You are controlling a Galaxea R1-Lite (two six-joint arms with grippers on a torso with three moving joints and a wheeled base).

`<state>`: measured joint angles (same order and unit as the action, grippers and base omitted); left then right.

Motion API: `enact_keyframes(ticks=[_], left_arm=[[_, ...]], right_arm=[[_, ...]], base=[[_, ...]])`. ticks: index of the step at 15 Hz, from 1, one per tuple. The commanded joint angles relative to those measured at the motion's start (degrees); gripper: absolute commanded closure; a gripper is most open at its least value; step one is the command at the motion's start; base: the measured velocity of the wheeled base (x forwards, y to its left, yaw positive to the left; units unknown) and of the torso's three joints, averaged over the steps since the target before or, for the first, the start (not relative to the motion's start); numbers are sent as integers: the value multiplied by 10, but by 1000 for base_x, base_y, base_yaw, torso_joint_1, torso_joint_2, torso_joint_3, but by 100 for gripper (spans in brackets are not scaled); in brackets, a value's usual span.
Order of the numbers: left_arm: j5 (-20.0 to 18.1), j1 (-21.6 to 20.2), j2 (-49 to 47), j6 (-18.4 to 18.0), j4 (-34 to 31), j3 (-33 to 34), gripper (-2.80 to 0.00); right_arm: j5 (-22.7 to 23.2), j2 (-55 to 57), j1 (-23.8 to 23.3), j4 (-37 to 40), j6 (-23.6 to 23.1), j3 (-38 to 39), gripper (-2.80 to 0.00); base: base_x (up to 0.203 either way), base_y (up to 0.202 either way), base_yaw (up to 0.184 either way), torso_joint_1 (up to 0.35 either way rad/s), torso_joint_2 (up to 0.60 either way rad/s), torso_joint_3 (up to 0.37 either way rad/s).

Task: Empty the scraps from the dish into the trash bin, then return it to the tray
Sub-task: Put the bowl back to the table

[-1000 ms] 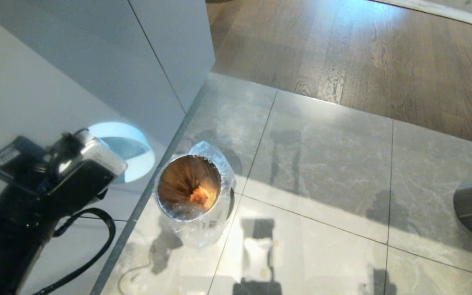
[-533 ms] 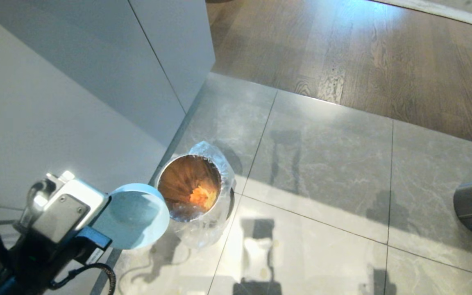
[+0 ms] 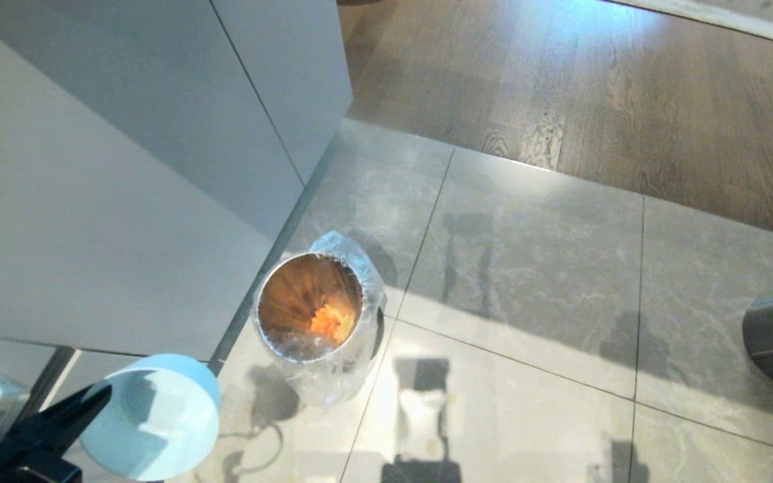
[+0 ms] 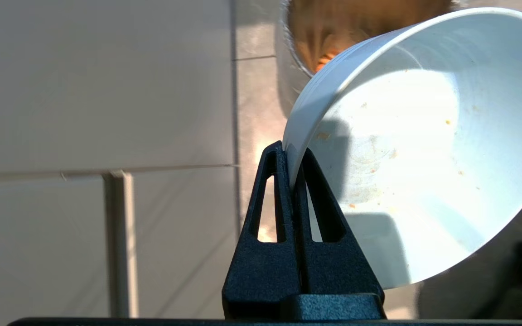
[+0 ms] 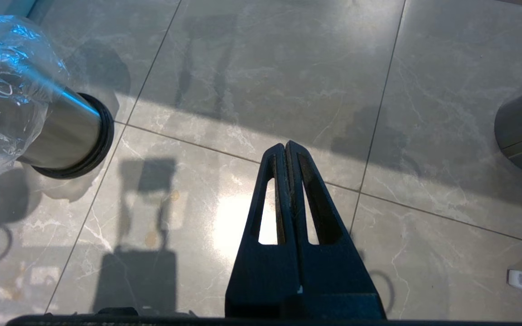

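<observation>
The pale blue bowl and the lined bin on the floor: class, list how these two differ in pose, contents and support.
The bowl is tipped on its side; the bin stands upright. The bowl holds only crumbs and smears; the bin has orange scraps at its bottom. The bowl is held in the air, its rim pinched by the left gripper; the bin rests on the tiled floor. Both are round, open containers.
</observation>
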<state>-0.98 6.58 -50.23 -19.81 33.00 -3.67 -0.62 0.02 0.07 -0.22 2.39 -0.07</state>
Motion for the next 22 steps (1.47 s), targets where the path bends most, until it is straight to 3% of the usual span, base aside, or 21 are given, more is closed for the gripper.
enact_keyframes(ticks=[1, 4, 6, 10, 14, 18, 22], left_arm=[[-31, -37, 89, 15, -36, 11, 0], [-39, -69, 170, 46, -90, 24, 0], [-39, -94, 221, 52, -114, 34, 0], [-38, -108, 334, 53, -230, 36, 0], [-27, -110, 345, 54, -278, 37, 0], [-26, -110, 345, 84, -308, 37, 0], [-27, -155, 344, 82, -309, 37, 0]], right_arm=[[0, 0, 0, 0, 0, 0, 0], [0, 0, 0, 0, 0, 0, 0], [0, 0, 0, 0, 0, 0, 0], [0, 0, 0, 0, 0, 1, 0], [0, 0, 0, 0, 0, 1, 0], [0, 0, 0, 0, 0, 0, 0], [0, 0, 0, 0, 0, 0, 0]], base=[[0, 0, 0, 0, 0, 0], [0, 0, 0, 0, 0, 0], [0, 0, 0, 0, 0, 0], [0, 0, 0, 0, 0, 0], [0, 0, 0, 0, 0, 0], [0, 0, 0, 0, 0, 0], [0, 0, 0, 0, 0, 0]])
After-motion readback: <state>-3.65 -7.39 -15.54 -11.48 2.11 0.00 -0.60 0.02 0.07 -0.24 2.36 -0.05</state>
